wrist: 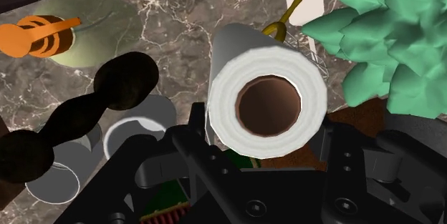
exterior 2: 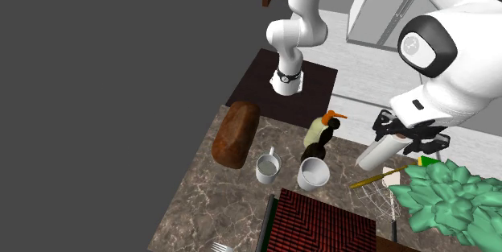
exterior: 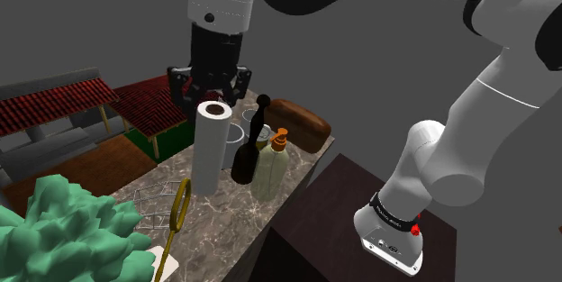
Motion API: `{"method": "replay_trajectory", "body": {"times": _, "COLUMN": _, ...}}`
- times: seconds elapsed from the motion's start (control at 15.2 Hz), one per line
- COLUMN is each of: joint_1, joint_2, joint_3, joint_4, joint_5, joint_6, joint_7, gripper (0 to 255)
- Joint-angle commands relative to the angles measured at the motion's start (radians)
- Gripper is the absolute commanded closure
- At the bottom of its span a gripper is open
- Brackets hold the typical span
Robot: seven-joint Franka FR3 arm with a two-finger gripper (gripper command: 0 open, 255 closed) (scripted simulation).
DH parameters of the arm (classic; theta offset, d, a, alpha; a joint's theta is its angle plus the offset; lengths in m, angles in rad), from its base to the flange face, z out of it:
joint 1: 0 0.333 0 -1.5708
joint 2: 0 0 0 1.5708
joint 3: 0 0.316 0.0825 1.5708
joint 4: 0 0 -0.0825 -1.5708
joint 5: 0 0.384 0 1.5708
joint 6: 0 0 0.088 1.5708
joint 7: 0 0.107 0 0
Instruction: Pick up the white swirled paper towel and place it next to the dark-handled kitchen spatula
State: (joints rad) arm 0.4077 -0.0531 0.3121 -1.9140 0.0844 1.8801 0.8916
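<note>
**Gripper** – black, two fingers, pointing straight down over the counter. Seen in the wrist view, the fingers are open wide on either side of the paper towel roll's upper end, not yet clasping it.

**Paper towel roll** – white with a brown cardboard core, upright, directly beneath the gripper with its top between the fingers. Its foot is level with the marbled counter. Whether it rests there or hangs just clear cannot be told.

**Spatula** – the handle appears olive-yellow rather than dark, with a pale blade at the far end. It lies flat on the counter below the gripper. In the wrist view its looped handle end lies just beside the roll's base.

**Dark bottle** – knobbed neck, standing just beside the roll, on the shoulder view's right of the gripper.

**Pale bottle with orange pump** – touching or nearly touching the dark bottle, on the side away from the gripper.

**Two white mugs** – on the counter beyond the bottles from the gripper, near each other.

**Brown loaf** – well apart from the gripper, past the mugs.

**Green leafy plant** – near the gripper, on the spatula's side of the roll.
</note>
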Motion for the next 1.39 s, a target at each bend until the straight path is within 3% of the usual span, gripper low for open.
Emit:
{"method": "replay_trajectory", "body": {"times": 0.0, "joint_1": 0.0, "joint_2": 0.002, "joint_3": 0.001, "joint_4": -0.025, "joint_5": 0.0, "joint_6": 0.028, "joint_7": -0.001, "gripper": 255}}
{"method": "replay_trajectory", "body": {"times": 1.06, "joint_1": 0.005, "joint_2": 0.065, "joint_3": 0.007, "joint_4": -0.187, "joint_5": -0.014, "joint_6": 0.249, "joint_7": 0.0, "gripper": 255}}
{"method": "replay_trajectory", "body": {"times": 1.32, "joint_1": 0.005, "joint_2": 0.065, "joint_3": 0.006, "joint_4": -0.187, "joint_5": -0.014, "joint_6": 0.249, "joint_7": 0.0, "gripper": 255}}
